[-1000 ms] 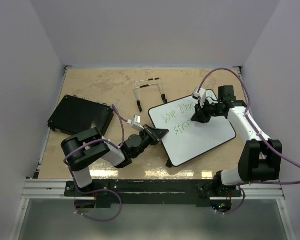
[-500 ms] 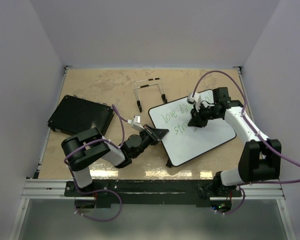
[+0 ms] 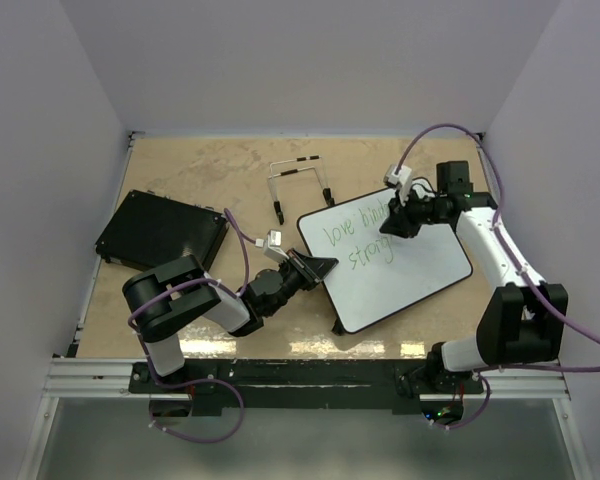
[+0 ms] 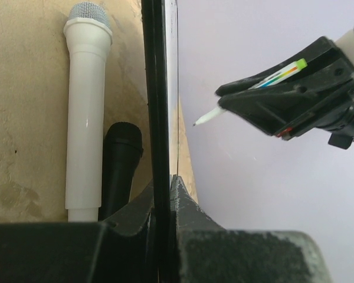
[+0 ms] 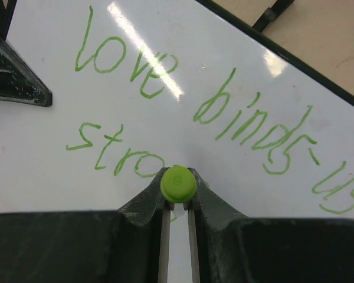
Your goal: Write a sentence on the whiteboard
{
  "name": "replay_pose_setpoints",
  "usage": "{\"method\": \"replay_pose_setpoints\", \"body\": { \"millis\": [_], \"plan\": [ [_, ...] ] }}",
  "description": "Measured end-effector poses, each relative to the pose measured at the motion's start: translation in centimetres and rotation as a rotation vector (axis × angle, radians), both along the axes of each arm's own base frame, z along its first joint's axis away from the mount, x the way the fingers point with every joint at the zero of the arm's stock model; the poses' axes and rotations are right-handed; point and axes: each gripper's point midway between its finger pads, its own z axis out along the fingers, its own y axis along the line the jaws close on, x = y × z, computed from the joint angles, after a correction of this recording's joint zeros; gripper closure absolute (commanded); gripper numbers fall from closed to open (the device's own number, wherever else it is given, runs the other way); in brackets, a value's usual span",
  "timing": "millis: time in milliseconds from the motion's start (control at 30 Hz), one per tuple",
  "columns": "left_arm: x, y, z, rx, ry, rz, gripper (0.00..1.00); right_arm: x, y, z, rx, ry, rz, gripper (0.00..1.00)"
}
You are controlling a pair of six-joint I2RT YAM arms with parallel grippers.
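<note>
The whiteboard [image 3: 405,280] lies slanted right of the table's middle. On it the green sentence [image 3: 358,228] runs in two lines, "love binds us" [image 5: 165,76] over "strong" [image 5: 115,156]. My right gripper [image 3: 391,227] hovers over the second line, shut on a green-capped marker [image 5: 177,183]. In the left wrist view the marker tip [image 4: 198,122] stands a little off the board. My left gripper [image 3: 318,268] is shut on the board's black frame [image 4: 155,88] at its left edge.
A black textured pad [image 3: 162,230] lies at the far left. A wire stand [image 3: 300,185] sits behind the board. A white microphone [image 4: 87,118] and a black microphone [image 4: 123,165] lie on the table beside the clamped edge.
My right gripper dipped down-left to the second line, then drew back up and right. That line has gained a letter. The left arm has not moved.
</note>
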Motion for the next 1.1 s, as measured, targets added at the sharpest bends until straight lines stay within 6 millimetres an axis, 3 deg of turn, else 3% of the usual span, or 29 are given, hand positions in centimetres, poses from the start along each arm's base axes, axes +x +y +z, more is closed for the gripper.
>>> {"method": "replay_pose_setpoints", "body": {
  "millis": [267, 400, 767, 1100],
  "plan": [
    [-0.3, -0.1, 0.3, 0.024, -0.049, -0.026, 1.00, 0.6, -4.0, 5.5, 0.013, -0.152, -0.104, 1.00],
    [-0.4, -0.3, 0.7, 0.046, -0.097, -0.053, 1.00, 0.5, -4.3, 6.9, 0.047, -0.193, -0.118, 1.00],
    [-1.3, -0.6, 2.9, 0.097, -0.241, -0.126, 1.00, -0.4, -3.9, 5.7, 0.150, -0.160, -0.134, 1.00],
    [-1.6, -0.2, 3.3, 0.108, -0.256, -0.129, 1.00, -2.4, -2.8, 6.7, 0.231, -0.183, -0.047, 1.00]
  ]
}}
